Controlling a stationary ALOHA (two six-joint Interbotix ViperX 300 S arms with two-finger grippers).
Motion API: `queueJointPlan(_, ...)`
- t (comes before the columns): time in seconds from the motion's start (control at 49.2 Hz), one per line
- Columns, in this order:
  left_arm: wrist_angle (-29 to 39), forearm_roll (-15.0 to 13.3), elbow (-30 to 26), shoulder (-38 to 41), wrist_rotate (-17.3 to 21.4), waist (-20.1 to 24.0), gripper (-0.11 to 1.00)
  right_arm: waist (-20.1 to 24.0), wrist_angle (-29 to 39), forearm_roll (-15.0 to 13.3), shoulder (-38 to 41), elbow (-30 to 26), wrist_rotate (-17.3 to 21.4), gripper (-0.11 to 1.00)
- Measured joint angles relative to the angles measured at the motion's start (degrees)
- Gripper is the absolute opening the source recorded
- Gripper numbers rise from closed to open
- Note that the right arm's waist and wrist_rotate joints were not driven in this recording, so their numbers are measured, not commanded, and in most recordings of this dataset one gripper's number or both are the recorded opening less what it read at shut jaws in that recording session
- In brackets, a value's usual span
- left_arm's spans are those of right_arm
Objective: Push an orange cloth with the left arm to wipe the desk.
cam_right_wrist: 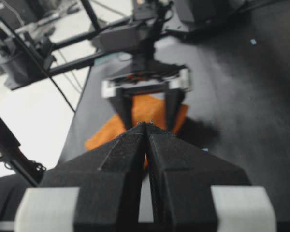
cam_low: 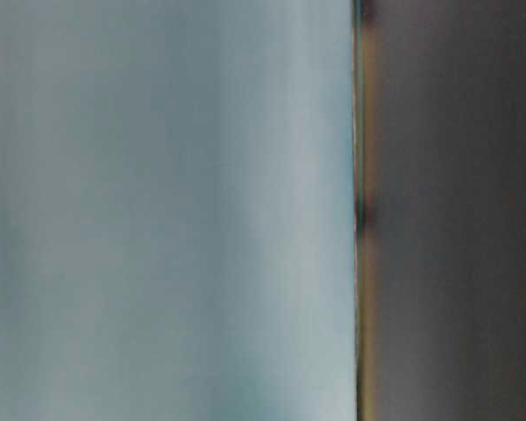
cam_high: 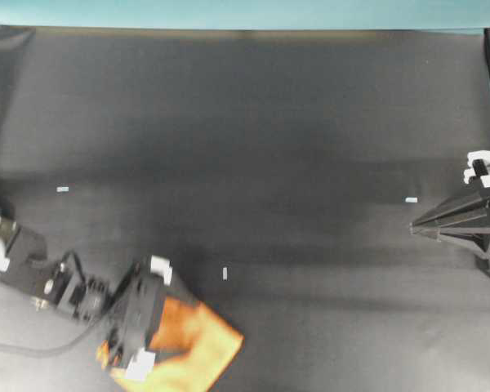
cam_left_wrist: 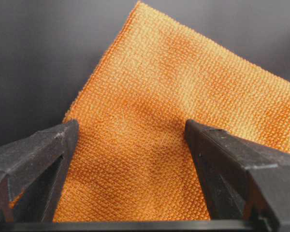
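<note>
Orange cloth lies flat near the desk's front edge, far from the teal strip, with the left gripper set down over the cloth's left part, fingers spread wide and clasping nothing. Right gripper sits well apart from the cloth, its jaws pressed together and empty. Judging by this, wiping has barely begun: nearly all the desk beyond the cloth remains to be covered.

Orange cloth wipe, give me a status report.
Left gripper open, fingers straddling orange cloth. Right gripper shut, parked clear. Desk ahead shows only small tape marks.
</note>
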Motion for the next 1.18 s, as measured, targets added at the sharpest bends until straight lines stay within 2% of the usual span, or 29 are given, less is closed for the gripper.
queueJointPlan(0.163,1.58,0.0,-1.41,0.62,-0.09,-4.31,0.87,0.09,0.0,0.18,0.09,0.0,0.0,0.0)
queueJointPlan(0.468,1.93,0.0,-1.85,0.62,0.79,-4.04,0.87,0.09,0.0,0.18,0.0,0.0,-0.09,0.0)
queueJointPlan(0.61,1.93,0.0,-1.58,-1.23,2.64,-2.72,0.87,0.09,-0.09,0.18,0.0,0.0,-0.09,0.0)
queueJointPlan(0.875,2.29,0.0,1.41,-10.81,8.35,-0.44,0.87,0.09,0.0,0.18,-0.53,0.0,0.0,0.0)
queueJointPlan(1.18,3.87,0.0,8.17,-26.28,9.05,0.09,0.87,0.09,0.0,0.18,-0.97,0.09,0.0,0.0)
